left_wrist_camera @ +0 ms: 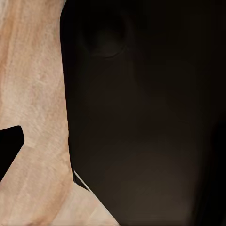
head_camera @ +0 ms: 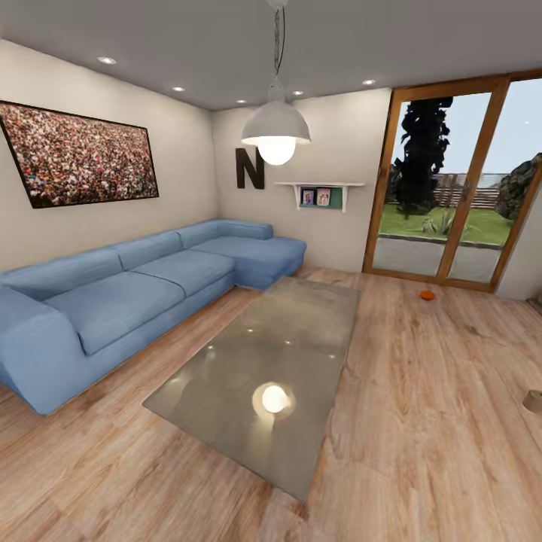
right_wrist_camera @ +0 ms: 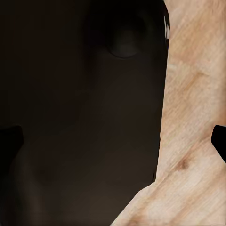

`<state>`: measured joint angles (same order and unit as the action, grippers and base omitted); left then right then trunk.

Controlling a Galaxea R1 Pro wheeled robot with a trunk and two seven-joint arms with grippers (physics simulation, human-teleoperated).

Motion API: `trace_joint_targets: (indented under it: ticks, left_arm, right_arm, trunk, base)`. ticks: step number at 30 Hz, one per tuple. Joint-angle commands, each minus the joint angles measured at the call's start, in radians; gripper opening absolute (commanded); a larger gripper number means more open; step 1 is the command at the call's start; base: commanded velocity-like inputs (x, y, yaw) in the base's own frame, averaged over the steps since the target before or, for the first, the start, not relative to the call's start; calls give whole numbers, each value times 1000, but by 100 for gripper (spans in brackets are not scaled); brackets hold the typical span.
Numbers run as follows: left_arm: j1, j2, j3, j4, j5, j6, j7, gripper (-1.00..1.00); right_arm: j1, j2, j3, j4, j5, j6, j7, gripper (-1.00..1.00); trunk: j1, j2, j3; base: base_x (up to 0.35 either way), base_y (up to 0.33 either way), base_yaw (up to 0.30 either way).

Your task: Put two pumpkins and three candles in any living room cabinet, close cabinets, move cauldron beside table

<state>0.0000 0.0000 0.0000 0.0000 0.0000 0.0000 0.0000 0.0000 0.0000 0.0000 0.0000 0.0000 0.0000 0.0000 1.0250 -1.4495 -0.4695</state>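
The head view is looking across a living room. A large low table [head_camera: 263, 376] with a grey reflective glass top is sitting in the centre of the frame, mirroring the glow of a white pendant lamp [head_camera: 276, 129] hanging at the top centre. A long blue corner sofa [head_camera: 128, 290] is running along the left side, just beside the table, under a wide framed picture [head_camera: 79, 154] at the upper left. On the far wall, a dark letter N [head_camera: 250, 168] and a small shelf [head_camera: 321, 194] are showing near the middle. At the upper right, a wood-framed glass door [head_camera: 459, 181] is opening the view onto a garden. 1 small orange pumpkin [head_camera: 427, 295] is lying on the wooden floor [head_camera: 436, 421] in front of that door, well apart from the table. At the right edge, lower down, 1 stubby tan candle [head_camera: 534, 400] is standing on the floor, partly cut off by the frame. The 2 wrist views are showing something the head view is not: a large dark, unlit body close to each camera, with pale wood floor beside it. Black shapes are sitting at the edges of each wrist view, but I cannot tell whether either gripper is spread or pressed together.
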Motion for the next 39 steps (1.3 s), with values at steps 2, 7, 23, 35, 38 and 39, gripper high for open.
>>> trace_joint_targets:
  ticks: [2, 7, 23, 35, 38, 39]
  left_arm:
    - [6, 7, -2, -11, -4, -9, -3, 100]
    - [6, 0, -2, -17, -5, -13, -3, 100]
    - [6, -3, -3, -17, -4, -31, -3, 100]
    - [6, -3, -3, -17, -5, -34, -3, 100]
    - [6, -3, -3, -17, -5, -34, -3, 100]
    - [6, -3, -3, -17, -5, -34, -3, 100]
  right_arm:
    - [-12, 2, -1, -4, 1, -11, -1, 100]
    - [-16, 2, 0, -5, 2, -15, 0, 100]
    - [-17, 2, -2, -6, 1, -47, 8, 100]
    - [-17, 2, -3, -5, 0, -48, 9, 100]
    - [-17, 2, -3, -5, 1, -48, 9, 100]
    - [-17, 2, -3, -5, 1, -48, 9, 100]
  trunk:
    - [0, 0, -1]
    - [0, 0, -1]
    - [0, 0, 10]
    - [0, 0, 18]
    - [0, 0, 20]
    - [0, 0, 20]
  base:
    - [-163, 0, 0]
    - [-108, 0, 0]
    - [-228, 0, -172]
    - [-234, 0, -227]
    - [-231, 0, -251]
    - [-230, 0, -259]
